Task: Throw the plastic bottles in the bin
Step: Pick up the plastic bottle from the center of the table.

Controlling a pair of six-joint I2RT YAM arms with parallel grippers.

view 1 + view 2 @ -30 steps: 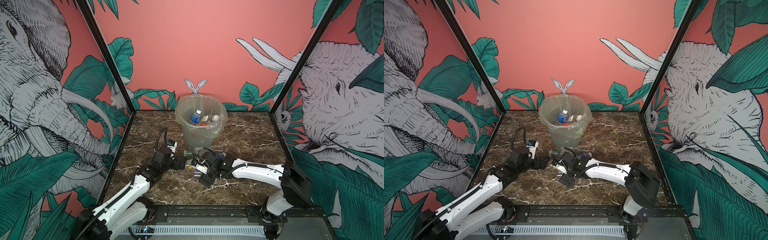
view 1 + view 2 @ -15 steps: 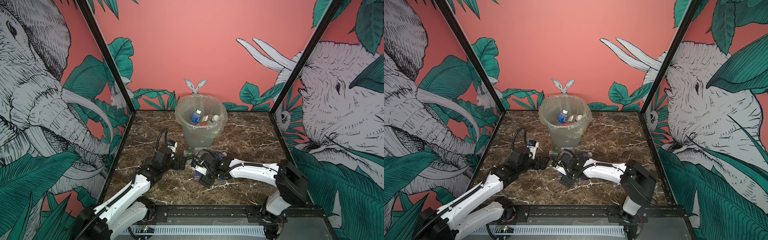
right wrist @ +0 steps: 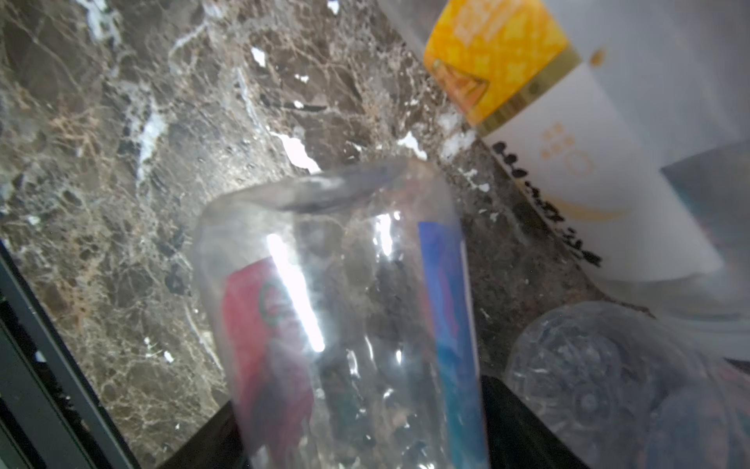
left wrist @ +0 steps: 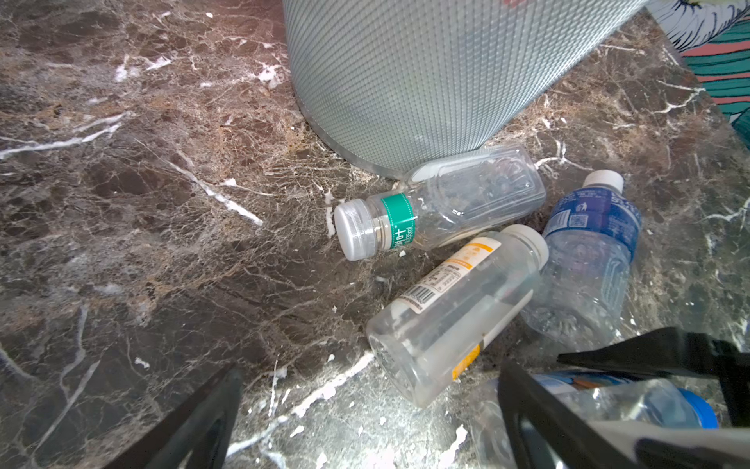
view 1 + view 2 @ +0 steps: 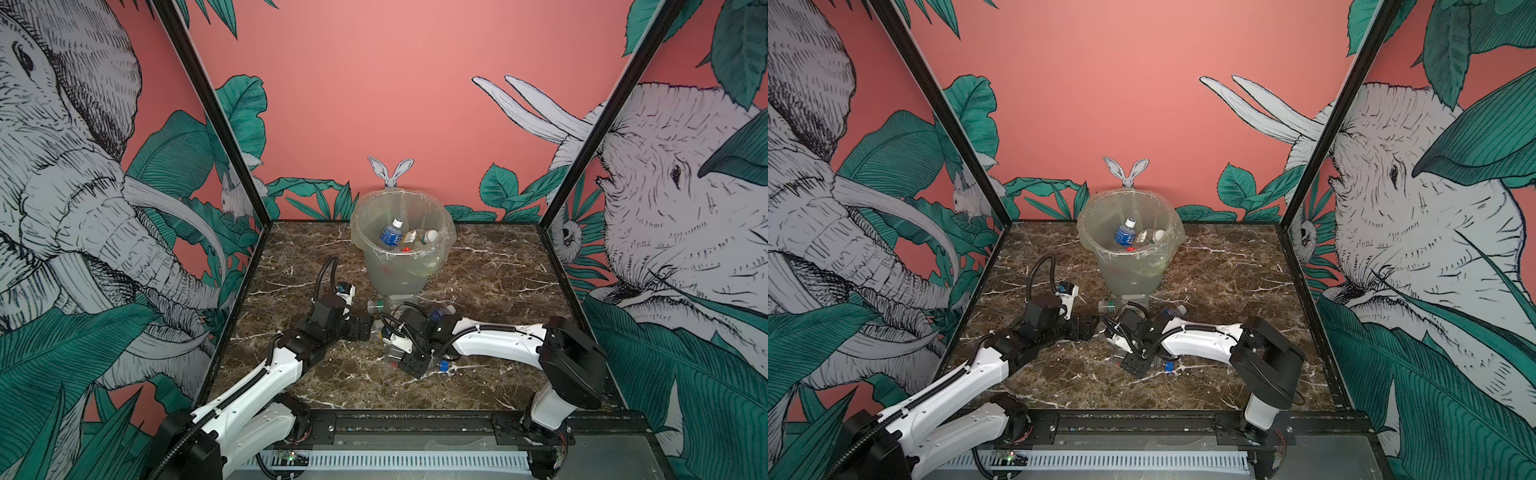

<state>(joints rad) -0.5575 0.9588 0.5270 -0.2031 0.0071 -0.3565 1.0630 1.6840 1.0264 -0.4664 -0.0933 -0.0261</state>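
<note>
My left claw (image 4: 365,410): spread wide over bare marble, gripping nothing — the loose bottles lie just beyond it.
My right claw (image 3: 365,430): one on each side of the bottle with the red and blue label (image 3: 345,316); whether the two sides press it yet, I cannot tell.
Bin (image 5: 399,266): upright at the far middle of the desk (image 5: 498,270), lined with a clear bag, several bottles already inside (image 5: 390,235).
Green-banded bottle (image 4: 438,207): on its side, its body touching the foot of the bin.
Yellow-labelled bottle (image 4: 454,308): on its side, just near of the green-banded one.
Blue-labelled bottle (image 4: 588,260): beside the yellow-labelled one, touching it.
Both my arms: low over the desk, meeting at the cluster of bottles near the bin's base.
</note>
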